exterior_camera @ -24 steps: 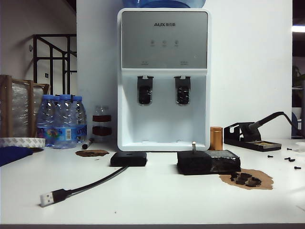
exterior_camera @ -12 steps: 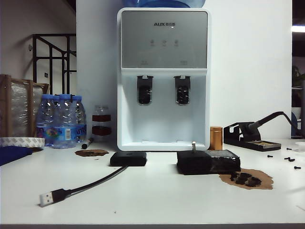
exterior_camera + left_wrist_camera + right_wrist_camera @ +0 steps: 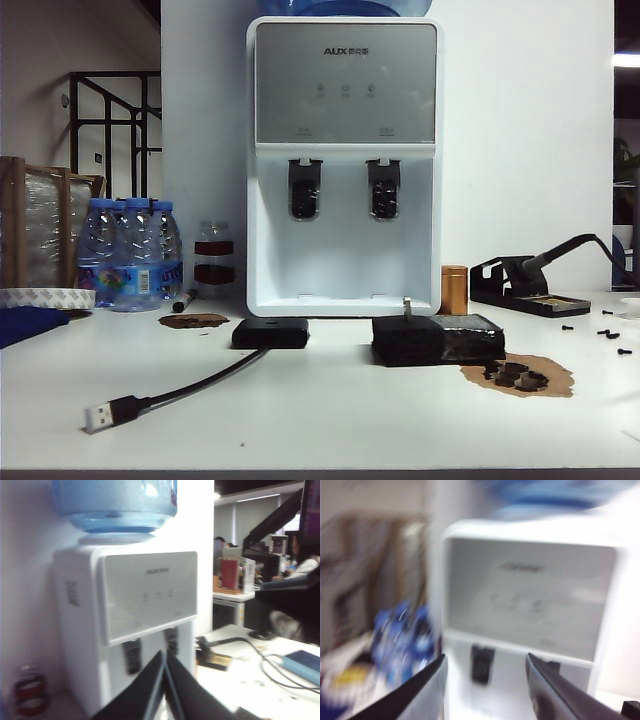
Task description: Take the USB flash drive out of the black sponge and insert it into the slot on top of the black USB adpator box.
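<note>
The USB flash drive [image 3: 407, 307] stood upright in the black sponge [image 3: 437, 340], which lay on the white surface [image 3: 330, 410] just in front of the water dispenser [image 3: 343, 165]. The black USB adpator box [image 3: 270, 333] sat apart to its left, cable trailing forward; its slot could not be made out. Neither arm appeared in the exterior view. The left pincer [image 3: 164, 680] was nearly closed and empty, aimed at the dispenser. The right pincer [image 3: 485, 685] was spread wide and empty, its view blurred. Risk: the drive is tiny, so a slightly misaligned descent could topple it or shove the sponge.
</note>
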Controlling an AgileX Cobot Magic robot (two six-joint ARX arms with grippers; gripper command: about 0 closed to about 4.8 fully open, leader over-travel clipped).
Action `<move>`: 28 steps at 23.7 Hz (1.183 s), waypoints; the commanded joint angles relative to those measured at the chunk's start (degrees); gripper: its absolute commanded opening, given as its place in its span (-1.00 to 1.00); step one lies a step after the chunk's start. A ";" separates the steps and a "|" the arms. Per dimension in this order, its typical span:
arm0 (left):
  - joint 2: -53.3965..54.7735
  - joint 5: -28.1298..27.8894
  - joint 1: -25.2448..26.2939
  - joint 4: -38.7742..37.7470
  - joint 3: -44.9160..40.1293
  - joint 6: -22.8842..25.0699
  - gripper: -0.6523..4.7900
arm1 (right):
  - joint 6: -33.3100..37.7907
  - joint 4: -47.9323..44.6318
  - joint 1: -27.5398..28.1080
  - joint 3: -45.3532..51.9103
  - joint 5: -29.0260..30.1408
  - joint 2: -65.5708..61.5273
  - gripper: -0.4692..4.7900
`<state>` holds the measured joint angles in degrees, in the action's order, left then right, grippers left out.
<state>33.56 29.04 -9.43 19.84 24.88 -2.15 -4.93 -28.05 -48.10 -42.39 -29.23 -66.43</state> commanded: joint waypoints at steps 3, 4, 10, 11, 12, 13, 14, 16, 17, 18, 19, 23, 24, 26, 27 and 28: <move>21.59 6.99 -2.34 7.67 10.05 -1.53 -0.78 | 10.08 -24.00 -0.33 13.99 -11.78 -2.40 0.14; 26.51 6.93 -3.87 8.26 11.76 -1.49 -0.78 | 13.40 -25.38 -0.28 18.45 -11.69 -2.62 0.12; 41.48 3.50 -10.36 12.87 15.78 -1.01 -0.78 | 14.69 -29.83 2.16 27.58 3.91 -7.17 0.11; 43.34 3.43 -11.50 14.27 15.91 -0.61 -0.78 | 13.86 -30.08 3.13 27.87 6.03 -8.13 0.10; 45.29 3.21 -12.76 16.24 15.91 0.00 -0.78 | 13.86 -30.08 3.98 27.87 6.88 -8.83 0.10; 47.52 2.93 -13.99 17.94 15.91 0.61 -0.78 | 13.86 -31.80 5.29 27.85 6.99 -10.84 0.10; 49.22 2.99 -15.30 18.53 15.91 0.98 -0.78 | 13.90 -34.80 6.62 27.78 6.93 -13.42 0.03; 52.09 2.54 -17.62 18.80 15.91 2.25 -0.78 | 14.75 -38.45 8.24 27.19 10.10 -18.69 -0.04; 52.87 1.79 -18.01 18.78 15.91 2.38 -0.78 | 14.95 -39.01 8.22 26.69 10.58 -20.35 -0.04; 54.62 1.05 -19.12 18.84 15.91 2.40 -0.78 | 15.41 -40.37 8.22 25.22 12.85 -23.58 -0.04; 55.36 0.57 -19.65 18.91 15.91 2.40 -0.78 | 15.17 -41.88 8.22 24.35 12.79 -25.42 -0.04; 60.26 -3.76 -20.04 21.86 16.31 3.69 -0.78 | 14.64 -43.63 8.24 20.59 12.66 -31.61 -0.04; 61.29 -3.78 -20.02 22.08 16.63 3.69 -0.78 | 14.05 -43.65 8.24 20.06 12.55 -32.41 -0.04; 64.52 -4.46 -19.65 21.99 18.18 3.69 -0.78 | 13.66 -43.65 8.24 18.58 12.24 -34.69 -0.04; 66.20 -4.39 -19.65 22.08 19.06 3.65 -0.78 | 13.68 -43.67 8.24 17.70 10.93 -36.24 -0.04; 67.01 -4.28 -19.78 22.08 19.54 3.65 -0.78 | 13.64 -43.69 8.24 17.49 10.45 -36.72 -0.04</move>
<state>99.85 24.60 -29.17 40.95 43.64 1.10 8.84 -70.54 -39.86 -24.38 -17.34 -102.72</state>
